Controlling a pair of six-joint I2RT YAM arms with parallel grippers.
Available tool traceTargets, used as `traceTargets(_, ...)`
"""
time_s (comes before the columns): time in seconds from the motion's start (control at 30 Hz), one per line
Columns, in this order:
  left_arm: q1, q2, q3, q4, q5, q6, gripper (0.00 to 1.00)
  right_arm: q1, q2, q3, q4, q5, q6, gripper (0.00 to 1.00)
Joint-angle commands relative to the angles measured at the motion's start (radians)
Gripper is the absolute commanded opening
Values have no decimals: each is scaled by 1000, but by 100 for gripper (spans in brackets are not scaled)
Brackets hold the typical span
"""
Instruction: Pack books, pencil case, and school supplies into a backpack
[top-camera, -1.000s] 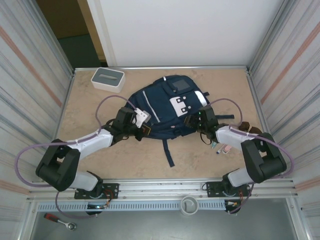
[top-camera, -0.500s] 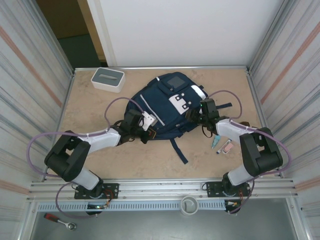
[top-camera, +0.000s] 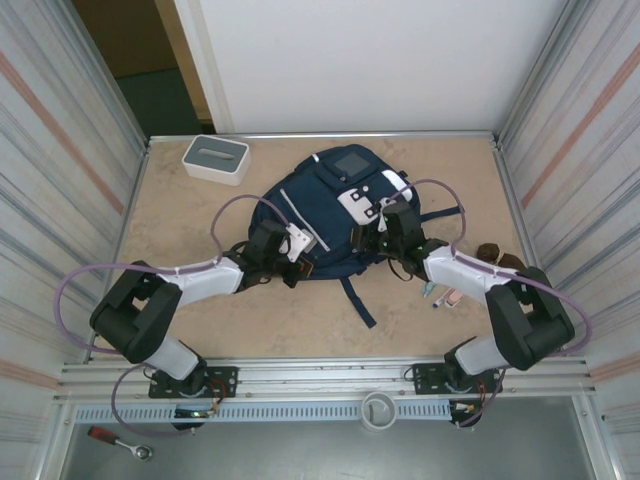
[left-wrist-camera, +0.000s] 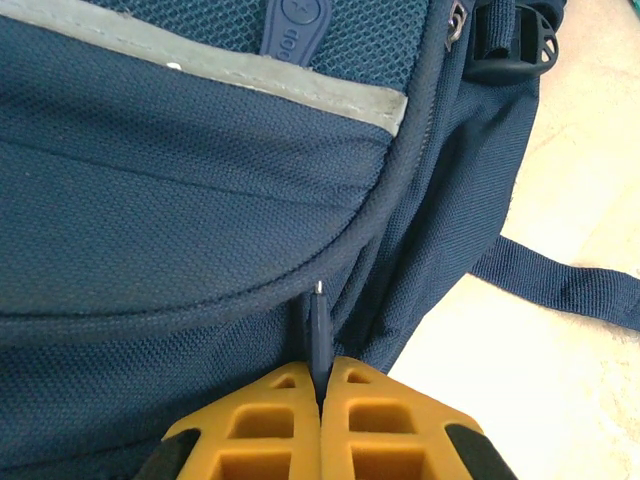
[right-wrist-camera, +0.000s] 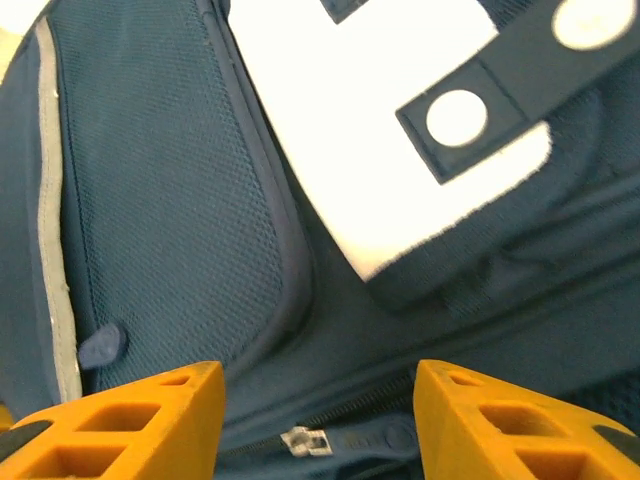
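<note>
Left fingers (left-wrist-camera: 262, 425): pressed fully together, pinching a thin dark zipper pull (left-wrist-camera: 317, 325) that stands up between their tips on a seam of the backpack (left-wrist-camera: 180, 190).
Right fingers (right-wrist-camera: 150, 420): standing well apart with nothing clamped. A small metal zipper slider (right-wrist-camera: 300, 440) lies on the fabric in the gap, and I cannot tell whether it touches either one.
Left gripper (top-camera: 288, 265): at the pack's near-left edge.
Right gripper (top-camera: 383, 240): over the pack's near-right side, just below the white reflective patch (top-camera: 357, 205).
Backpack position: middle of the table (top-camera: 200, 300), lying flat with its front face up and its top toward the far wall. One dark strap (top-camera: 356, 300) trails toward the near edge.
School supplies, count: three. One teal marker (top-camera: 428, 290), one white pen with dark ends and one pink item (top-camera: 451, 296) lie side by side on the table, just right of the pack and close under the right forearm.
Backpacks, count: one.
Grippers, count: two, both at the pack.
Other items, count: one white box (top-camera: 215, 158) with a grey top at the far-left corner. Two brown objects (top-camera: 490, 253) near the right wall are too small to identify.
</note>
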Motion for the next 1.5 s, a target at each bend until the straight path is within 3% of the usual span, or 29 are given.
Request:
traceTargets(0.0, -13, 8, 37, 37, -27, -1, 0, 6, 74, 78, -18, 5, 48, 50)
traceTargets(0.17, -18, 13, 37, 30, -40, 3, 0, 11, 175, 121, 21, -47, 73, 45)
traceTargets(0.33, -24, 24, 46, 33, -46, -1, 2, 28, 213, 126, 45, -79, 92, 21)
traceTargets(0.47, -36, 43, 65, 18, -66, 5, 4, 39, 213, 114, 52, -83, 99, 12)
traceTargets(1.13, -54, 115, 122, -10, -138, 17, 17, 48, 201, 85, 63, -87, 105, 9)
traceTargets(1.47, -65, 139, 126, -40, -193, 32, 11, 43, 192, 84, 53, -78, 98, 8)
